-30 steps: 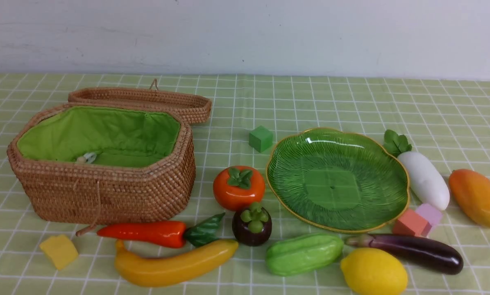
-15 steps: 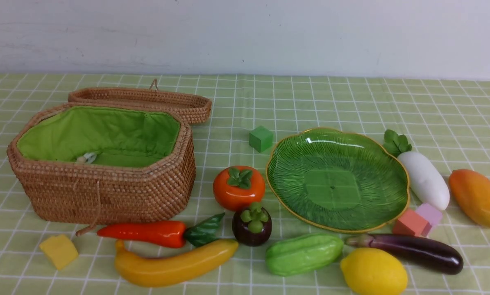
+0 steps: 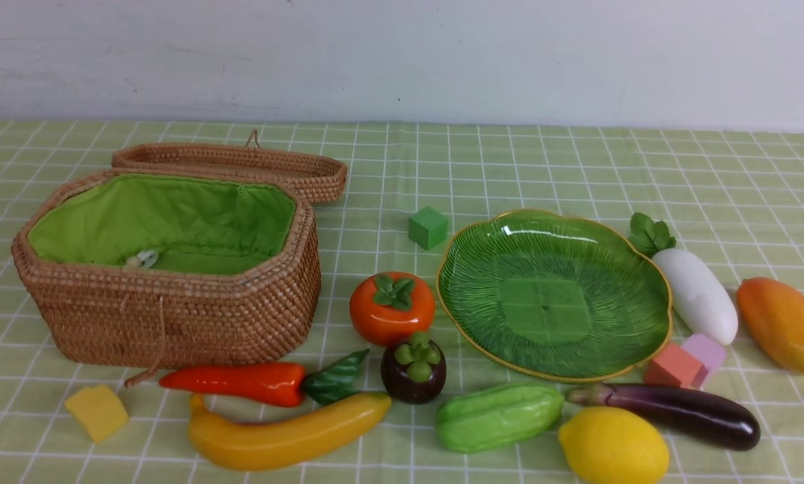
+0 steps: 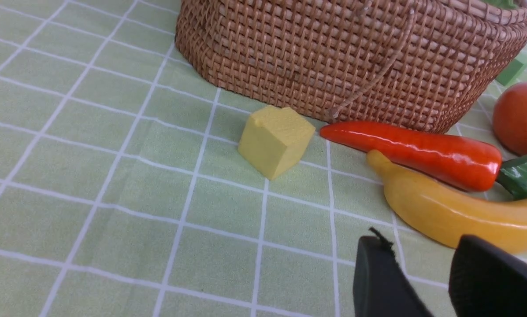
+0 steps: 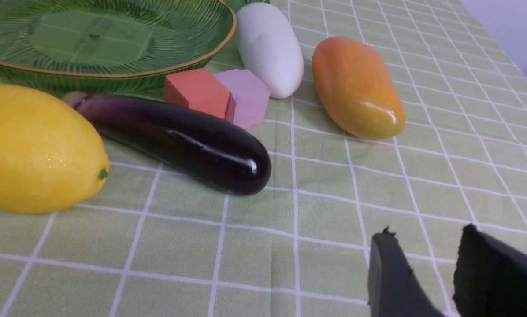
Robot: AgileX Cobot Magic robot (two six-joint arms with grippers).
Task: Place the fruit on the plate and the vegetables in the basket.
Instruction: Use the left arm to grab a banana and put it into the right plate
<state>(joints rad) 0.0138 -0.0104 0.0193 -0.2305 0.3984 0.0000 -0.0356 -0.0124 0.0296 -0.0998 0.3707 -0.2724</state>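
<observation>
The open wicker basket (image 3: 167, 316) stands at the left and the green plate (image 3: 617, 259) at centre right, both bare of food. Along the front lie the chili (image 3: 240, 382), banana (image 3: 288, 437), mangosteen (image 3: 413, 370), persimmon (image 3: 392, 308), gourd (image 3: 499, 415), lemon (image 3: 614, 447) and eggplant (image 3: 677, 413). Right of the plate are the radish (image 3: 694, 292) and mango (image 3: 785, 326). My left gripper (image 4: 417, 246) hangs open and empty just short of the banana (image 4: 457, 215). My right gripper (image 5: 424, 235) is open over bare cloth, apart from the eggplant (image 5: 179, 141) and mango (image 5: 356, 88).
Foam blocks lie about: yellow (image 3: 97, 411) in front of the basket, green (image 3: 428, 227) at the plate's back left, red (image 3: 673, 366) and pink (image 3: 706, 353) between plate and eggplant. The basket lid (image 3: 234, 165) lies folded back behind it. Neither arm shows in the front view.
</observation>
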